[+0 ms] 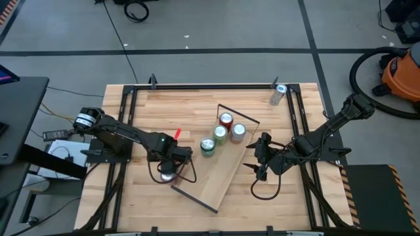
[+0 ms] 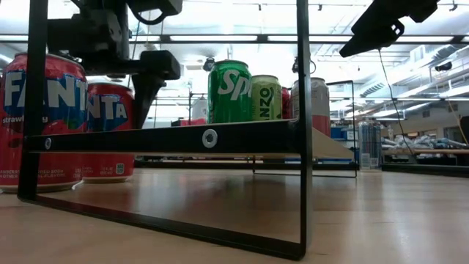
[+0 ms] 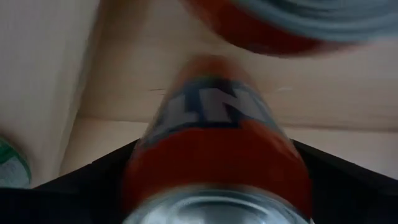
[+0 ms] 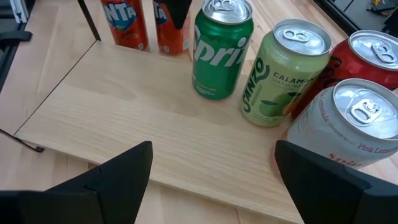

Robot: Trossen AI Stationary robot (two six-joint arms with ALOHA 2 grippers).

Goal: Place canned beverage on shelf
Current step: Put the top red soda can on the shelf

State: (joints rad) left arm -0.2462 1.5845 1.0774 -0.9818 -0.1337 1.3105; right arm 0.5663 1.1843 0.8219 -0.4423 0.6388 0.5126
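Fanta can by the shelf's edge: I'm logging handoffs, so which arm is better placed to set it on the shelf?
Left. The left gripper already clasps the Fanta can right beside the shelf. The right gripper is open and empty on the shelf's far side.

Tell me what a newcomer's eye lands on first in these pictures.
First, the row of four cans on the shelf: a green Spriz can, a pale green can, a red can and a white can. Next, the left gripper beside the shelf's left edge, shut on a red Fanta can. The right gripper hangs open at the shelf's right side.
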